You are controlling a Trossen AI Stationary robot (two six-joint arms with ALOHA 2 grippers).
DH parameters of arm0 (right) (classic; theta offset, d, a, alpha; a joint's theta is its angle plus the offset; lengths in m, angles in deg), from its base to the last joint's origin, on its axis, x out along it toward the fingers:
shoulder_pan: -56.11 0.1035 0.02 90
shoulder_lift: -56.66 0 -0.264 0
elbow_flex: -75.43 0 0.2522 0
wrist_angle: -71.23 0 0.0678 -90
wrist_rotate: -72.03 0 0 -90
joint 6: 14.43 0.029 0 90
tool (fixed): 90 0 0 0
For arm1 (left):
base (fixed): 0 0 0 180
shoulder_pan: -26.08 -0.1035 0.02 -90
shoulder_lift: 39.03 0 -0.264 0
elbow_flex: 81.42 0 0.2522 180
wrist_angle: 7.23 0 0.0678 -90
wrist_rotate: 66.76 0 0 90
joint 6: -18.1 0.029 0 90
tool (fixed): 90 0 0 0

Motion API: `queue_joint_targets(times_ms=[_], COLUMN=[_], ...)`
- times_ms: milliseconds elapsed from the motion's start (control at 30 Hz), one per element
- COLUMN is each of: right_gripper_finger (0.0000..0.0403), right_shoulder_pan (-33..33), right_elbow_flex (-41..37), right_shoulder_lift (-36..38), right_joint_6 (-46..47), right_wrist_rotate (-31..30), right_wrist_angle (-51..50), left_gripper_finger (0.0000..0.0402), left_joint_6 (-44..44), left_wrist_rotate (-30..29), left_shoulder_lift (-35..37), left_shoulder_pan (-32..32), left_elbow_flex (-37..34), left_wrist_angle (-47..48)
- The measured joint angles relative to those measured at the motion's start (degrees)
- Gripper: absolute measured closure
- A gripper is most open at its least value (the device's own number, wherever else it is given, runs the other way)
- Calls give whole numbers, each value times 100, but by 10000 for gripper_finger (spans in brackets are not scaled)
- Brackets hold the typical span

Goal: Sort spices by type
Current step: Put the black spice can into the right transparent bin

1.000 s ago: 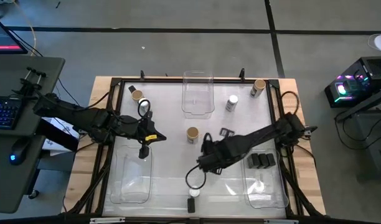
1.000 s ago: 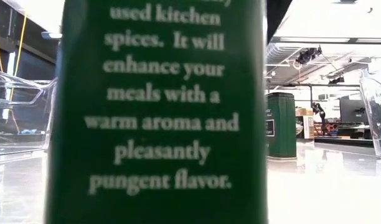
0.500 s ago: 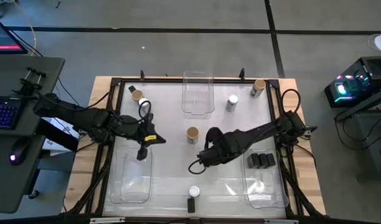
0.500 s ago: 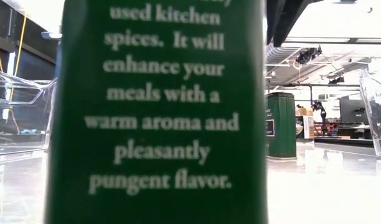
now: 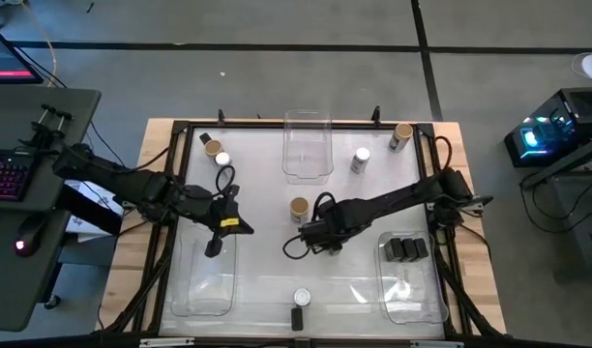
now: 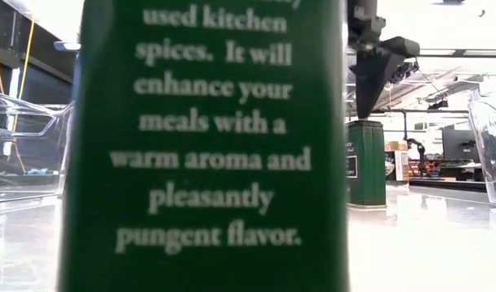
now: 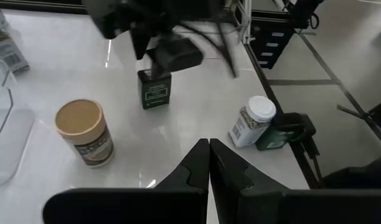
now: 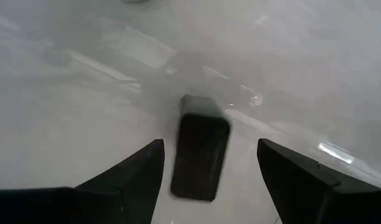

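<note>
Table (image 5: 267, 280): white, glossy.
Right gripper (image 8: 209, 163): fingers spread, above black box (image 8: 200, 147).
Left gripper (image 7: 208, 163): clenched, empty.

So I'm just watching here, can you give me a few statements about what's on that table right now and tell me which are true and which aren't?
1. The right gripper is open above a small dark box. True.
2. The left gripper is holding a jar. False: its fingers are shut together with nothing between them.
3. The clear bin at the far middle of the table is full of jars. False: no jars show inside it.
4. Dark boxes lie in the clear bin on the right side. True.
5. A tan-lidded jar stands near the middle of the table. True.
6. Every jar on the table has a tan lid. False: a white-lidded jar stands near the far bin.
</note>
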Motion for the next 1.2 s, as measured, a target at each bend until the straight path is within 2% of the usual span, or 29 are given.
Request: queue_joint_targets(times_ms=[333, 533, 633, 767, 800, 1000, 1200], right_gripper_finger=[148, 156, 192, 283, 291, 290, 290], right_shoulder_pan=[2, 2, 3, 56, 82, 386, 1137], right_elbow_flex=[-718, -993, -1016, -954, -904, -498, -439], right_shoulder_lift=[9, 7, 7, 30, 73, 933, 2152], right_joint_6=[155, 213, 160, 0, -122, -330, 506], right_wrist_rotate=[214, 305, 317, 205, 186, -121, -296], right_wrist_angle=[1000, 1016, 957, 598, 500, -278, -725], left_gripper_finger=[402, 401, 401, 401, 401, 402, 401], left_joint_6=[4, -1, -1, -64, -104, -121, -105], left_wrist_rotate=[-38, -121, -207, -459, -567, -901, -986], left_shoulder_lift=[2, 2, 2, 2, 2, 2, 2], left_shoulder_pan=[130, 127, 127, 127, 127, 110, 108], left_elbow_flex=[0, 0, 0, 0, 0, 0, 0], left_wrist_angle=[7, 2, 0, -67, -92, -403, -510])
